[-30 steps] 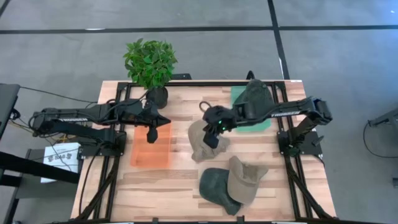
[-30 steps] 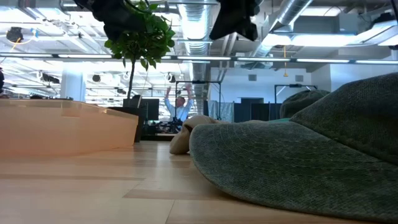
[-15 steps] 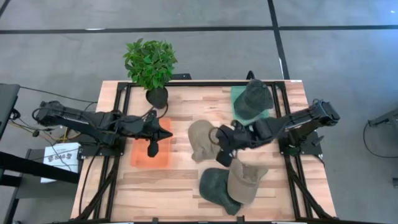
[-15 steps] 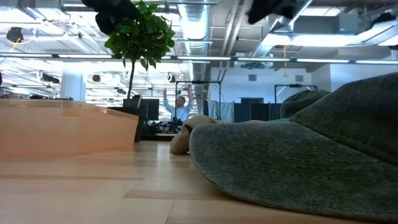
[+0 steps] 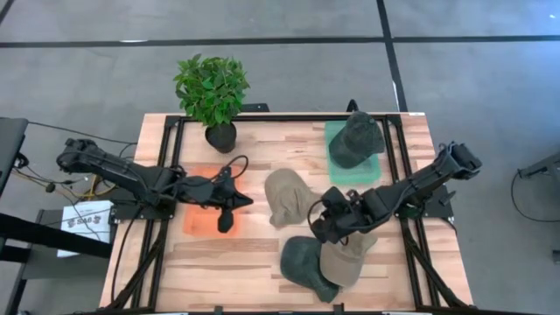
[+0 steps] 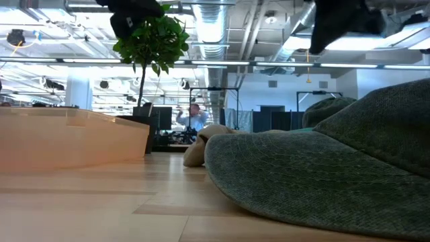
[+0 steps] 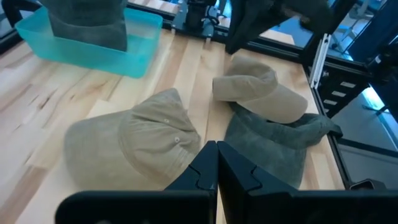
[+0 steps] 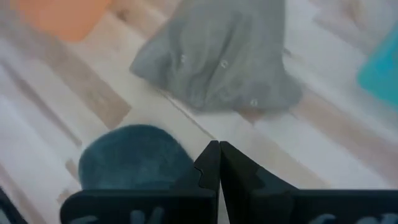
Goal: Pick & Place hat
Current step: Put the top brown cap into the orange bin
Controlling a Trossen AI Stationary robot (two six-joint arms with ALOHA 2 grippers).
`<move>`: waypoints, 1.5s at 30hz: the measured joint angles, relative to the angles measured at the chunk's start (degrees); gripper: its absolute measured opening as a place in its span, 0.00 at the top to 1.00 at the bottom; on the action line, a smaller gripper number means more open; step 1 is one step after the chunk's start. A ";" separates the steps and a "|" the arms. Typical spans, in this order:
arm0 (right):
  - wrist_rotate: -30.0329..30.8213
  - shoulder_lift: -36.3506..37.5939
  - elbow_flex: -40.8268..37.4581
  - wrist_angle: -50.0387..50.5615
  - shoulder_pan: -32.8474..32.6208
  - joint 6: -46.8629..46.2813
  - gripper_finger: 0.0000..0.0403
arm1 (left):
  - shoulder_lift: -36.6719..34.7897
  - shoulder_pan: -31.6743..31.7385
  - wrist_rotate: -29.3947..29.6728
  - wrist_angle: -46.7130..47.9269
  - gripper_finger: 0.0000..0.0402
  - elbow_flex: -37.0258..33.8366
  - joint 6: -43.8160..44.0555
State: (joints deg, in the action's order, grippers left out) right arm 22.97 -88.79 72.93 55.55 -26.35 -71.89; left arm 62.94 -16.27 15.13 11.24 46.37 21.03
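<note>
Several hats are on the wooden table. A tan hat (image 5: 284, 198) (image 7: 134, 140) (image 8: 217, 62) lies flat at the middle. A tan cap (image 5: 347, 252) (image 7: 261, 93) rests on a dark green cap (image 5: 304, 262) (image 7: 273, 146) (image 8: 134, 155) near the near edge. Another dark green hat (image 5: 357, 138) sits in the teal tray (image 5: 332, 131) (image 7: 93, 46). My left gripper (image 5: 226, 220) (image 7: 216, 144) is shut above the near right corner of the orange tray (image 5: 201, 226). My right gripper (image 5: 321, 231) (image 8: 219, 144) is shut, hovering between the tan hat and the two near caps.
A potted plant (image 5: 212, 92) (image 6: 144, 40) stands at the far left of the table, behind the orange tray (image 6: 67, 138). Black frame rails run along the table's left and right edges. Bare wood shows at the near left (image 5: 219, 271). In the low view a person is in the room beyond.
My right gripper has left the spot above the tan hat and swung toward the near edge and a little right, ending beside the two near caps. My left gripper has moved toward the near edge across the orange tray. The hats have stayed still.
</note>
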 joint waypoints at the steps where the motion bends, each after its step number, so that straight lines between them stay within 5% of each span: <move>1: 0.11 0.00 -0.72 -0.20 0.01 -2.43 1.00 | 0.19 0.02 -0.11 -0.33 1.00 0.00 0.01; 9: 1.97 -0.46 -7.30 -9.90 3.02 -17.18 0.87 | 0.35 0.17 -0.19 0.09 1.00 0.00 -0.51; 28: 0.50 -3.29 -19.98 -30.07 4.99 -32.83 0.38 | 0.33 0.13 -3.19 0.96 1.00 0.00 -2.18; 45: 0.17 -16.92 -20.15 -48.84 10.25 -25.11 0.40 | 0.32 0.13 -4.08 2.89 1.00 0.00 -2.83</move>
State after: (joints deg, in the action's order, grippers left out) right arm 23.15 -105.71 52.77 6.71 -16.10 -97.00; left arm 63.26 -16.14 11.05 14.13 46.37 18.20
